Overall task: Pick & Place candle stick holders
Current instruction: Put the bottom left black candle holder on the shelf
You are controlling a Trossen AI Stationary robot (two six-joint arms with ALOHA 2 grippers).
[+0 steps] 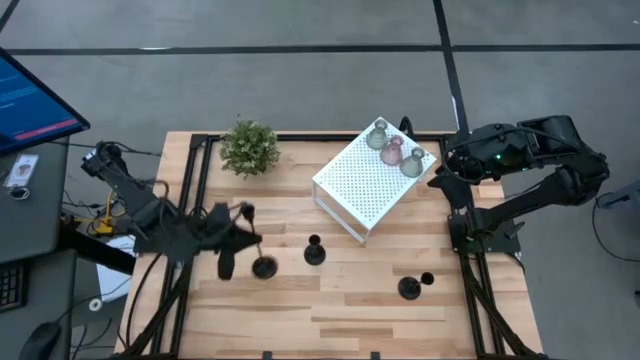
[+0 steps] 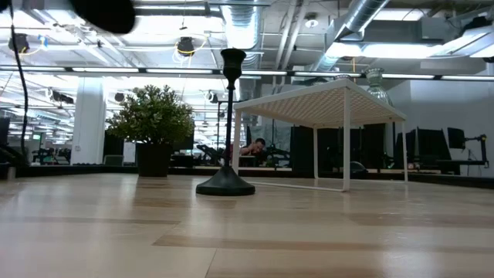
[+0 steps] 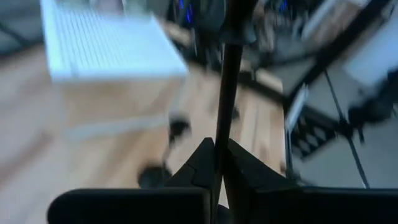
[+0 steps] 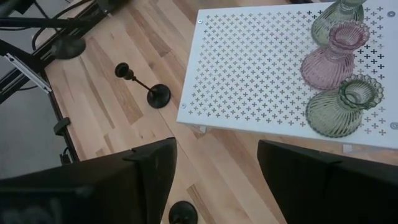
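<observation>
While right end effector [image 4: 214, 180] hovers open, left end effector [image 3: 219, 163] grips black holder [image 3: 229, 87] stem.

Your two arms [image 1: 170, 222] are matte black, built of chunky jointed segments with cables looped along them. The right arm [image 1: 520, 160] shows a small green light at nine o'clock on its housing. Each gripper carries flat, dark, angular fingers [image 4: 149, 168].

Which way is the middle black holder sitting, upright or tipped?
Upright: the middle black holder stands on its round base, stem vertical in the low view.
</observation>
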